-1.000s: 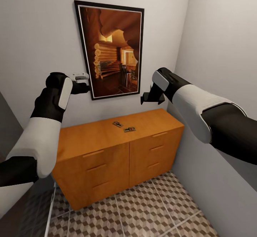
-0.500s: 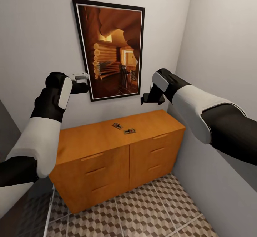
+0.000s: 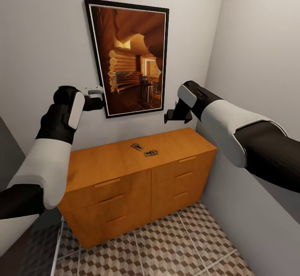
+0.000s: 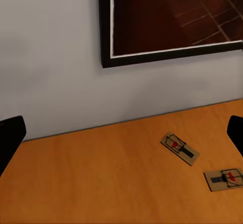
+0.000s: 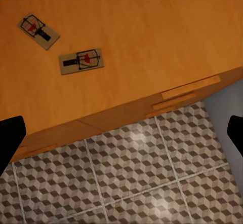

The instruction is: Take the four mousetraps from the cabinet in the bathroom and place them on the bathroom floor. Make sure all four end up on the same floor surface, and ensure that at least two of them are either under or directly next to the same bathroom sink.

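Note:
Two mousetraps (image 3: 136, 146) (image 3: 151, 153) lie flat side by side on top of the orange-brown cabinet (image 3: 104, 163), near its middle. They show again as two mousetraps (image 4: 179, 148) (image 4: 225, 178) in the left wrist view and two mousetraps (image 5: 38, 31) (image 5: 81, 61) in the right wrist view. My left gripper (image 3: 98, 97) hovers high above the cabinet's left part, open and empty. High over the cabinet's right end hangs my right gripper (image 3: 174, 115), open too, nothing between its fingers. The cube-patterned bathroom floor (image 3: 166, 247) spreads in front of the cabinet.
A large framed painting (image 3: 129, 55) hangs on the wall behind the cabinet. A grey side wall (image 3: 258, 80) runs close along the cabinet's right end. The cabinet front has slot-handled drawers (image 3: 108, 182). A dark surface (image 3: 8, 155) stands at the far left.
The whole picture has shifted slightly, so the camera has moved a little. Both arms hold the same raised pose and the two mousetraps lie as before.

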Robot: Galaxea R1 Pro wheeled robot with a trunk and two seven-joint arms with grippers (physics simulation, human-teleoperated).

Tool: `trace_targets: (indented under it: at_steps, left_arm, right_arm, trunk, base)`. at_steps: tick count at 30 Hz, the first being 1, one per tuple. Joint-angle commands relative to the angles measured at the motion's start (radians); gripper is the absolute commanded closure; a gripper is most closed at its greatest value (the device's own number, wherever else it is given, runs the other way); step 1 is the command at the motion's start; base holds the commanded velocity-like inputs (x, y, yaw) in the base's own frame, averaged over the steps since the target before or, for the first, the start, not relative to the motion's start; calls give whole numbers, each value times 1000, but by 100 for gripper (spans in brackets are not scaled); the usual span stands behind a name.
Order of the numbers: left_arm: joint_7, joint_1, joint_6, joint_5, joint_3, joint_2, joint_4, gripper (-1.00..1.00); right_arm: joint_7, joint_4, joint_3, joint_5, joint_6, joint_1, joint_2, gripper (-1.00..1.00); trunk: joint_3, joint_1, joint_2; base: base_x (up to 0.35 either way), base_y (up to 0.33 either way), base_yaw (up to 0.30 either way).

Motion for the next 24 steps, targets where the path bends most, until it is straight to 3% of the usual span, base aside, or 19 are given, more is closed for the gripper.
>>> trace_targets:
  at_steps: [1, 11, 24]
  left_arm:
    - [9, 1, 3, 10, -2, 1, -1, -100]
    - [9, 10, 3, 12, 0, 4, -14, -100]
    - [3, 89, 3, 18, -3, 12, -204, -100]
  right_arm:
    - [-8, 0, 5, -11, 3, -1, 0, -100]
    - [-7, 0, 5, -11, 3, 0, 0, -100]
    - [-3, 1, 6, -10, 3, 2, 0, -100]
  trunk:
    - [-2, 1, -2]
    - [-2, 1, -2]
    - [-2, 1, -2]
  base:
    - [1, 0, 0]
    - [0, 0, 0]
    - [0, 0, 0]
